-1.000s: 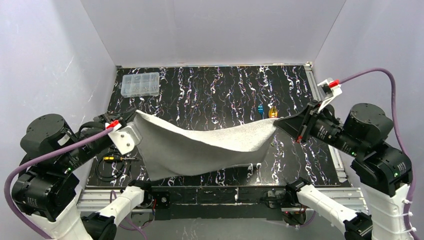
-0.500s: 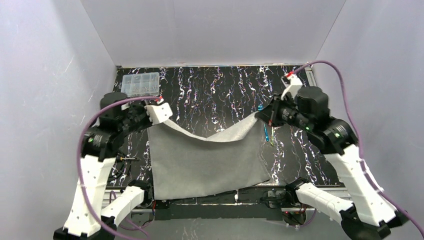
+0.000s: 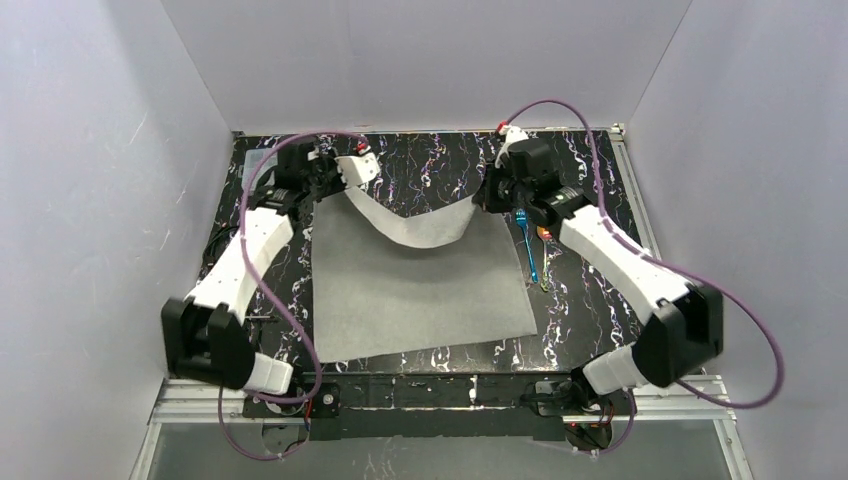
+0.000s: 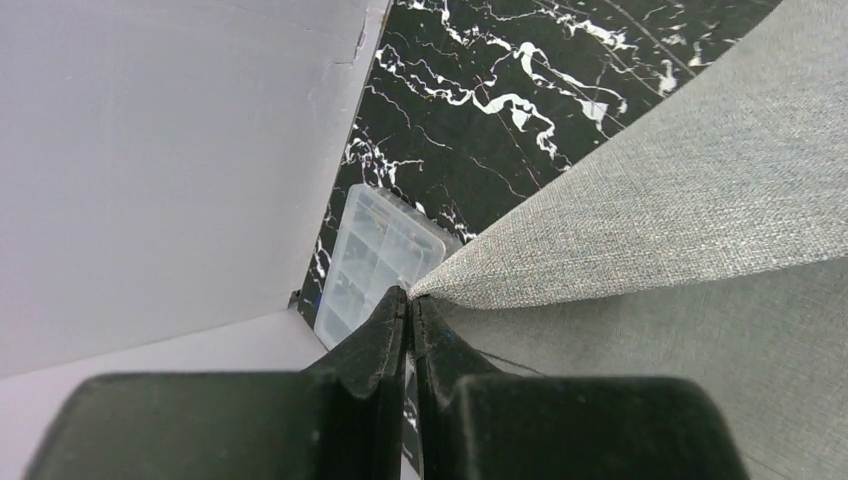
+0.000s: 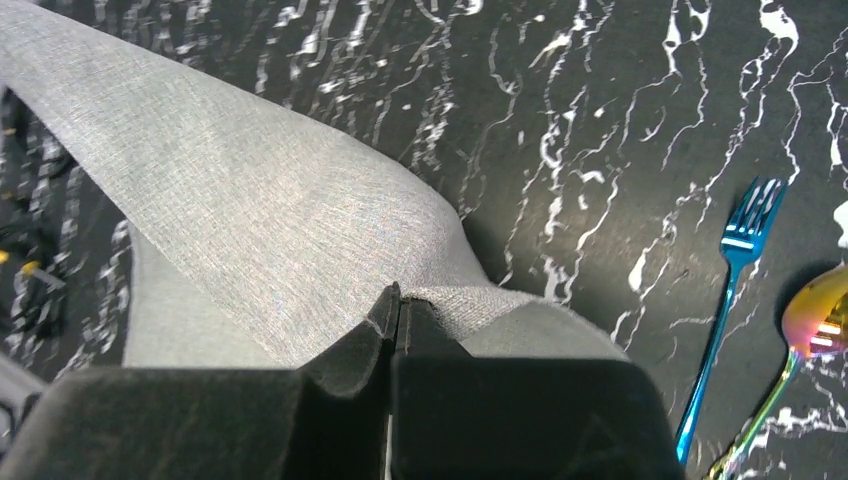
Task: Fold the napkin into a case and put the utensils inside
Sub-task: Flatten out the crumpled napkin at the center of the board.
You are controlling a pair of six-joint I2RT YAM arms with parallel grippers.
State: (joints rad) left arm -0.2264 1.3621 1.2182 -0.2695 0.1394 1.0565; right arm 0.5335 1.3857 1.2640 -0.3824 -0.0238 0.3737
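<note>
Both arms are reaching far across the black marbled table (image 3: 430, 160), wrists low. The left gripper (image 4: 408, 300) is pinching shut on the far-left corner of the soft light-grey square cloth napkin (image 3: 420, 290) and the right gripper (image 5: 397, 297) is clamping the far-right corner. The far edge is sagging between them and the near half is lying flat, likely for spreading before folding. The slim blue metal fork (image 5: 742, 235) and gold-pink spoon (image 5: 815, 315) are lying just right of the cloth.

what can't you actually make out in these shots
- Left wrist view: the clear compartment box is partly behind the left gripper, and its contents are too faint to tell.
- Right wrist view: the spoon is cut off by the right edge.
- Top view: the pinched corners of the napkin are hidden under the two wrists.
</note>
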